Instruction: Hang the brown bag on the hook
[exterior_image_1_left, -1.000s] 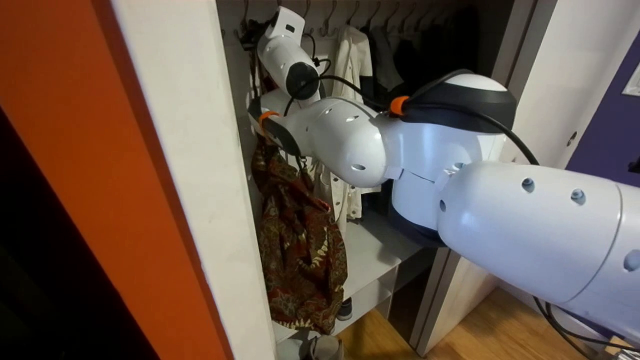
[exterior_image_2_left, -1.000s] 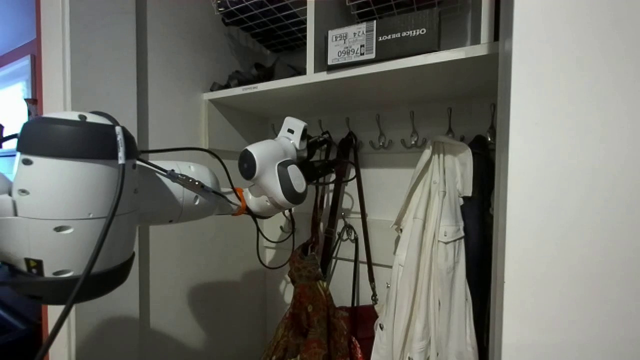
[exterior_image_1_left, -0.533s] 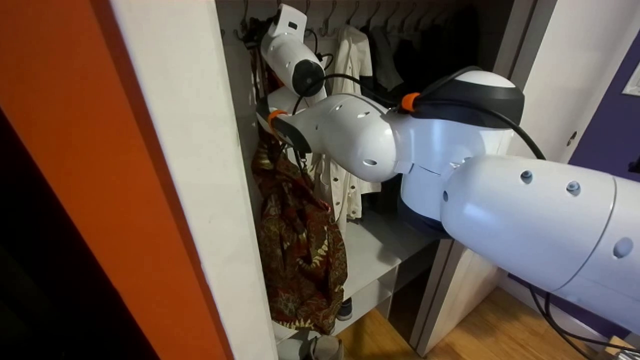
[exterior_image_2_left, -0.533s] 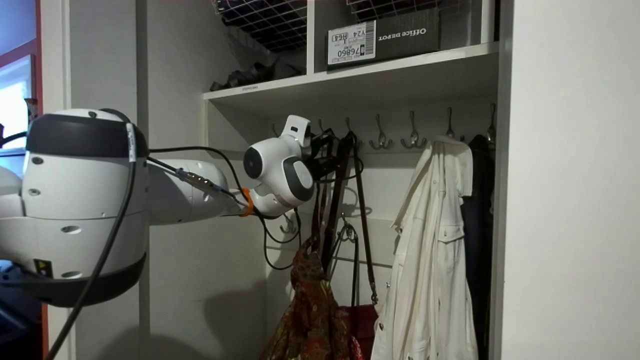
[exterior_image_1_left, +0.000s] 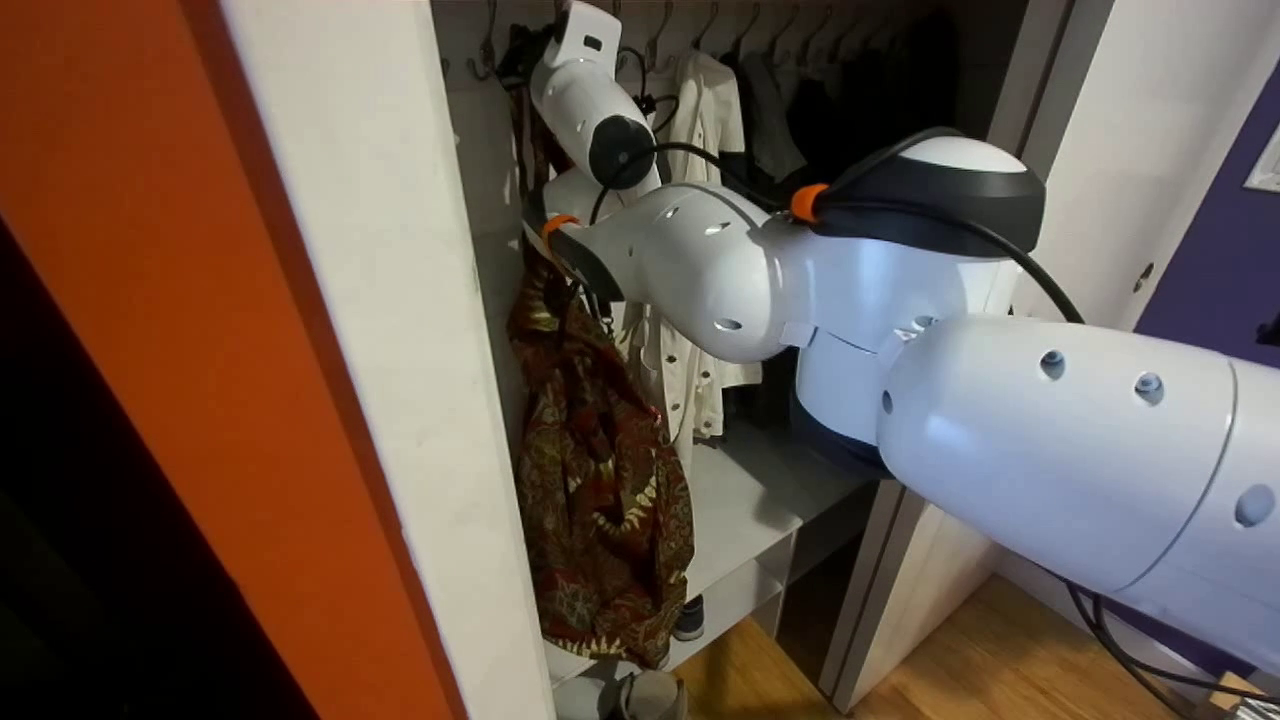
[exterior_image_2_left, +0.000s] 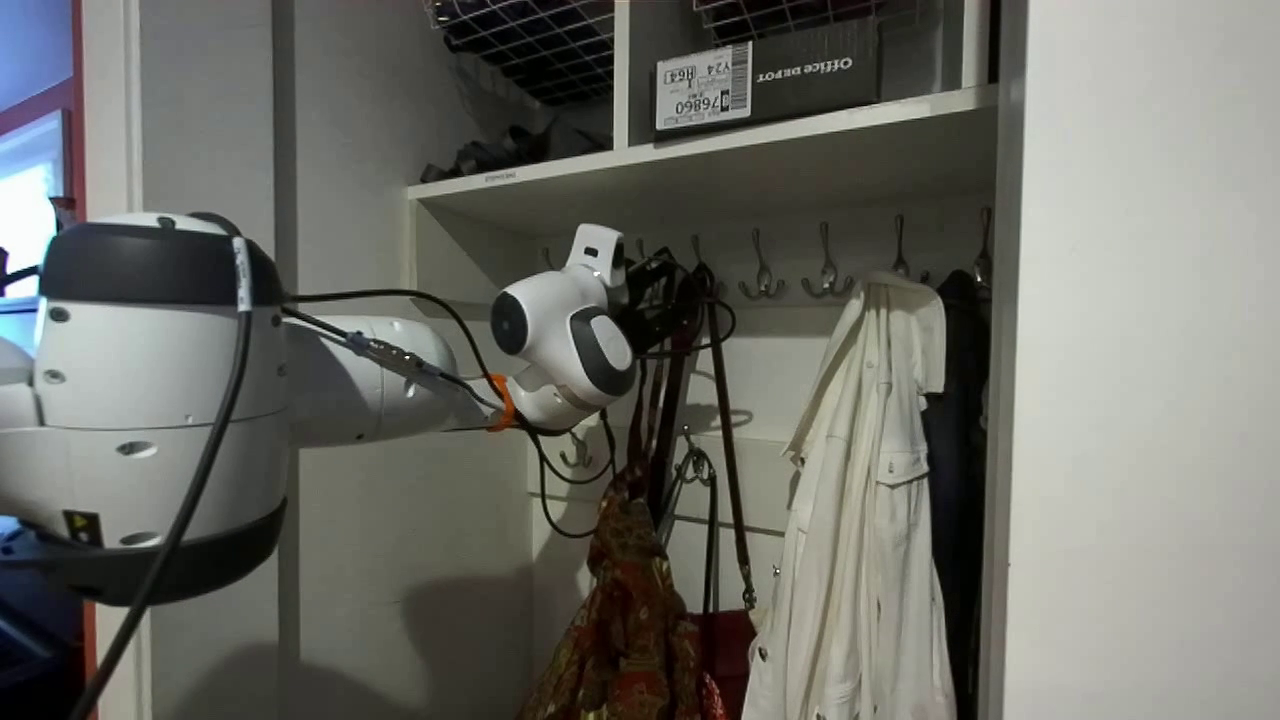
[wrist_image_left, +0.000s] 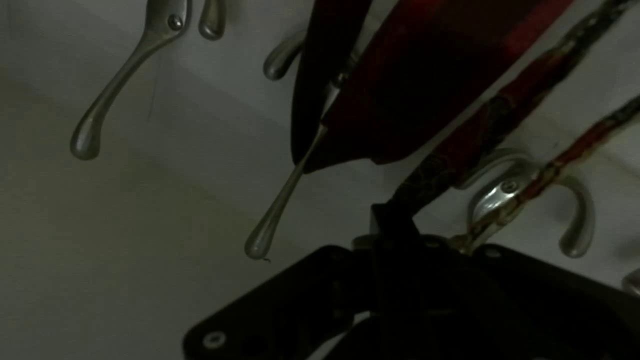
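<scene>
Placement, by judgement: working on seating the brown bag on the hook just beyond the gripper. Pinching the broader bag strap in the closed gripper, going by the wrist view; showing the bag itself well below the gripper in both exterior views. Seeing a thinner bag strap passing beyond the gripper and in front of the hook's base, but being unable to tell, past the dark gripper, of any loop over the hook. Probably needing, next, to ease a loop over the hook tip, lower gently to shift the weight across, and only then let go. Counting one brown bag, with two lengths of strap in the wrist view; one red bag below the gripper and one white garment farther along; at least seven upper hooks around gripper height, some partly hidden, and two lower hooks; one box above the gripper.
</scene>
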